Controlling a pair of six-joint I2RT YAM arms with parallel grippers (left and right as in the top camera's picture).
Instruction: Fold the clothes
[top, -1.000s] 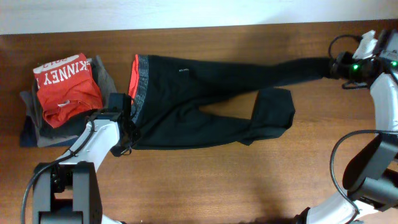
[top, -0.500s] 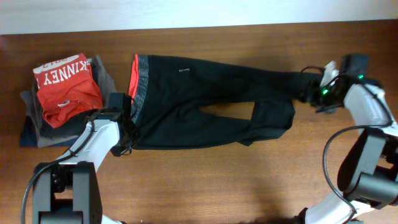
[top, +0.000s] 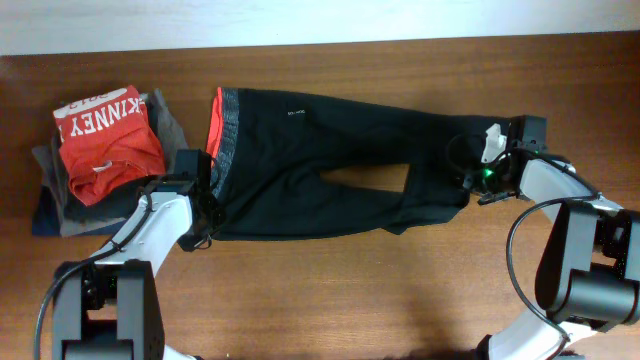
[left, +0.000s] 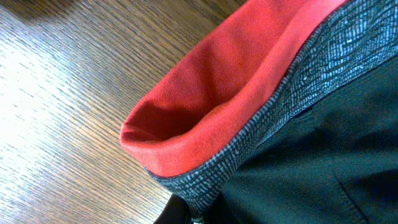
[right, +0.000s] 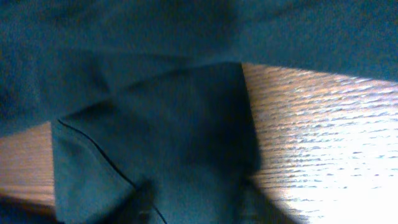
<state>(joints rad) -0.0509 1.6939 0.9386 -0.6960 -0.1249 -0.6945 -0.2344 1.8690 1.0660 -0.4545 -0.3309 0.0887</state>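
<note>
**A:** Where are the pants (top: 300, 160)?

**B:** On the counter (top: 350, 290), mid-frame from overhead. The waistband (top: 225, 130) is to the left and both legs run right. The pile with the red shirt (top: 105, 140) sits just beside them, on the left.

**A:** Any fold made?

**B:** Barely. The lower leg (top: 440, 185) is doubled back on itself at its far end. The upper leg (top: 400, 125) lies long, and its end meets the right hand (top: 478, 165). A wedge of bare wood shows between the legs, so one is not laid on the other.

**A:** And the hands?

**B:** The left hand (top: 205, 205) is at the waistband's corner nearest the robot. In its wrist view the band lifts off the wood with the red lining curled open, and it runs down to the bottom edge where the grip would be. I judge it clenched on the band. The right wrist view is nearly all dark cloth lying below the lens, with wood behind. It looks open over the lower leg's end, though I'm less sure of that.

**A:** So how far along?

**B:** Early, I'd say. The leg end has yet to go across, then the legs need stacking, the length halving and the cloth smoothing.
</note>
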